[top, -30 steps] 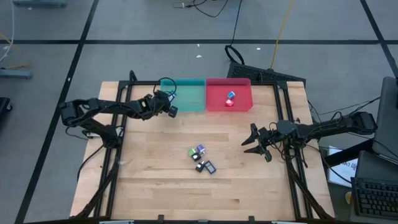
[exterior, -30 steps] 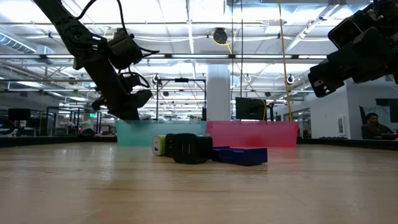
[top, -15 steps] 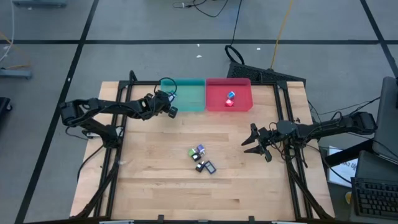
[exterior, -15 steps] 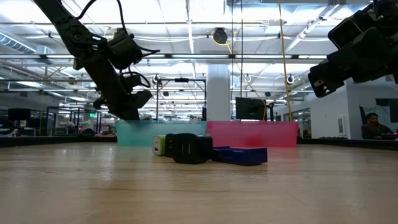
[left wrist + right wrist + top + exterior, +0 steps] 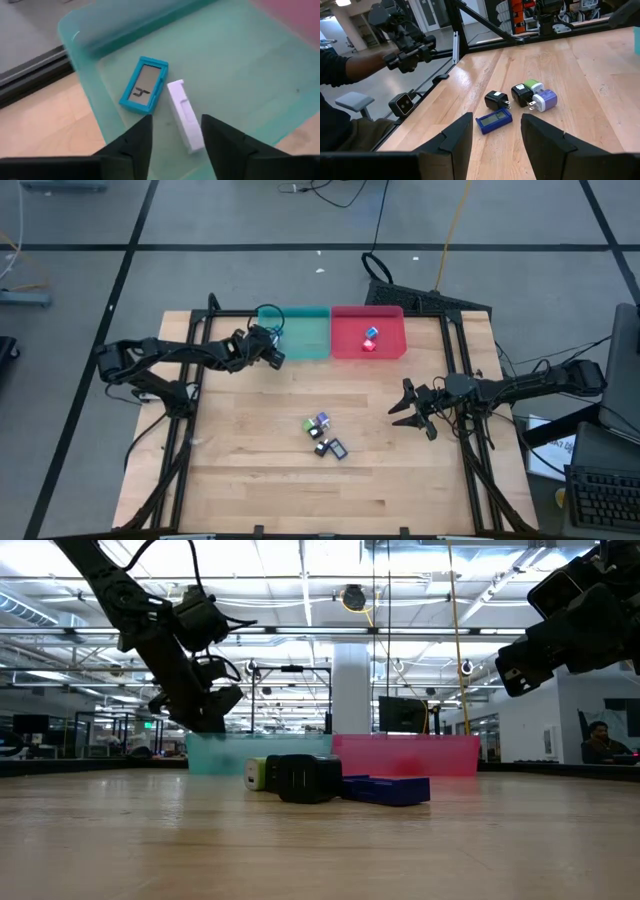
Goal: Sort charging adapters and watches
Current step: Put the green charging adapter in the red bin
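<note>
A teal watch point(image 5: 144, 90) lies flat and a whitish one stands on its narrow edge on the floor of the teal bin point(image 5: 305, 333). My left gripper point(image 5: 272, 353) hovers open over that bin's near left corner, its fingers standing above either side of the whitish watch. Two adapters, light blue point(image 5: 371, 333) and red point(image 5: 368, 346), rest in the pink bin point(image 5: 390, 340). A cluster lies mid-table: two black adapters point(image 5: 496, 100), a green and white one point(image 5: 522, 93), a purple-white one point(image 5: 545, 100) and a dark blue watch point(image 5: 494, 120). My right gripper point(image 5: 408, 408) waits open to the cluster's right.
The two bins stand side by side at the table's far edge point(image 5: 330, 308). Bare wood lies between the bins and the cluster and along the near side. A person's dark sleeve point(image 5: 340, 70) shows beyond the table's left side in the right wrist view.
</note>
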